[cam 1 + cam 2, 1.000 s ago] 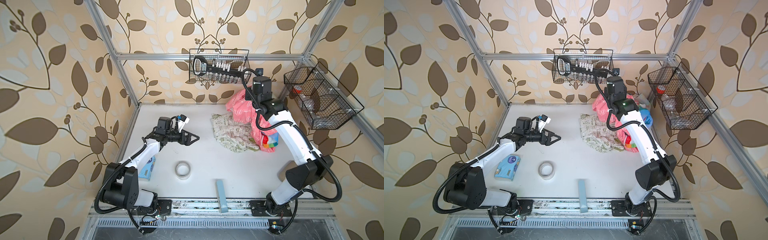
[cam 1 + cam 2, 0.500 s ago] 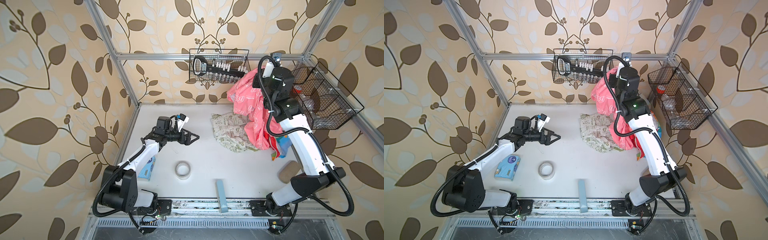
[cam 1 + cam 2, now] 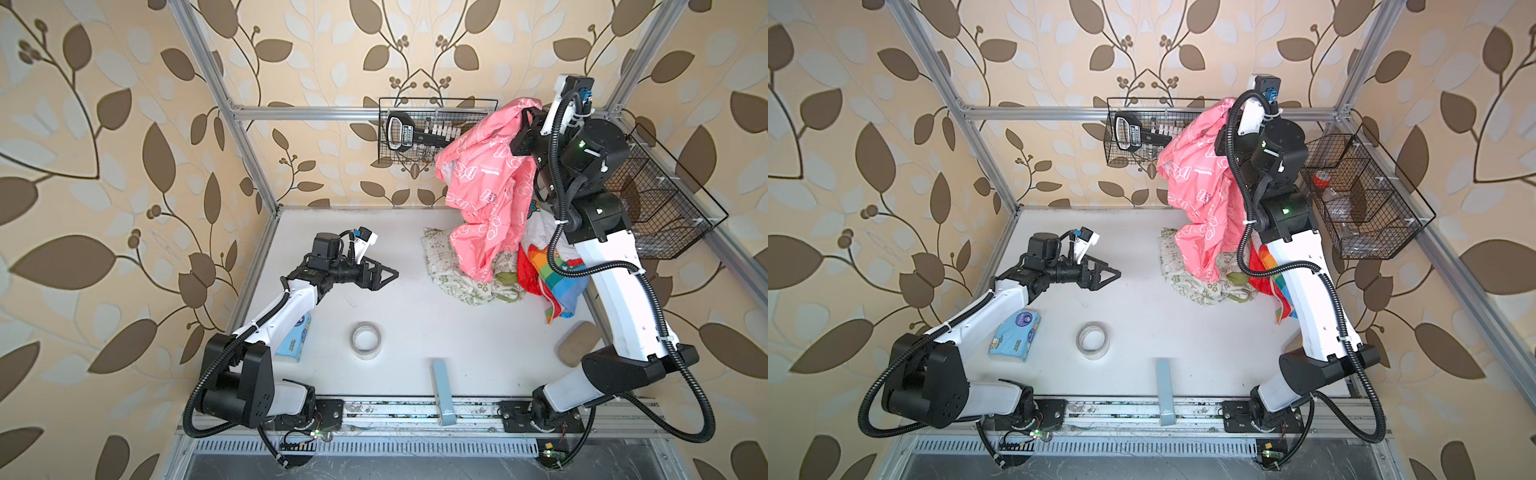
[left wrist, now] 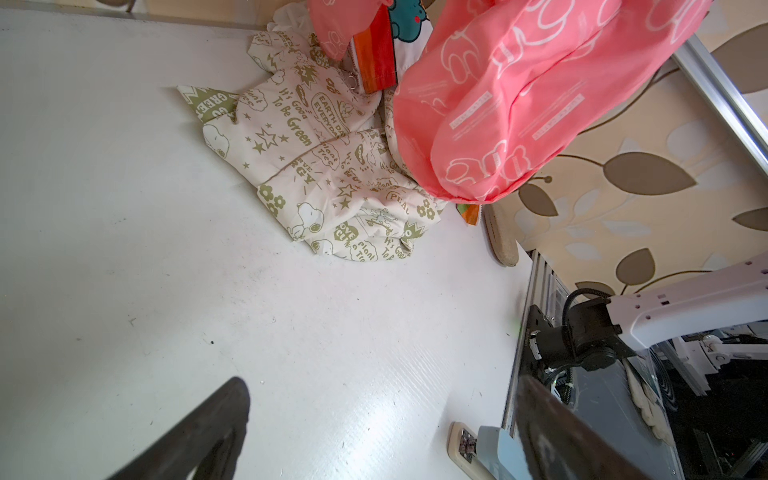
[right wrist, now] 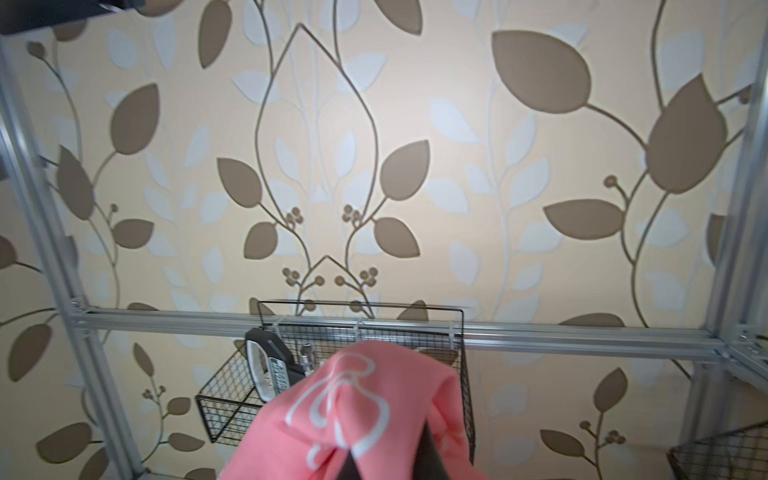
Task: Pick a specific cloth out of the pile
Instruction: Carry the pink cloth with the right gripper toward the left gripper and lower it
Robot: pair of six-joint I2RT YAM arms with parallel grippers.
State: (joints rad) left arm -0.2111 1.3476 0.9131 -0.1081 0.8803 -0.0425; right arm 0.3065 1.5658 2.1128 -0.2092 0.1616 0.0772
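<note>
Your right gripper (image 3: 525, 118) is high up near the back wall, and its jaws are pressed together, pinching the top of the pink cloth (image 3: 486, 195). In both top views the pink cloth hangs down from that grip in a long fold, in front of the wire basket (image 3: 415, 133) on the back wall. In the right wrist view the pink cloth (image 5: 353, 415) bunches right over the jaws, so you can hardly see them there.

The lower end of the pink cloth reaches down to the pile (image 3: 457, 278) at the back right of the table (image 3: 415, 332). It may be touching the pile or hanging just over it; the views don't make that clear. In the pile you can see a cream cloth (image 4: 316, 166) with green prints, a rainbow cloth (image 3: 552, 278) and a bit of white cloth (image 3: 538, 226).

Your left gripper (image 3: 384, 275) hangs over the middle of the table, well apart from the pile. Its jaws are spread wide and hold nothing, and it points toward the pile.

Nearer the front lie a tape roll (image 3: 365, 338), a tissue pack (image 3: 1015, 334) and a blue box (image 3: 441, 390).
</note>
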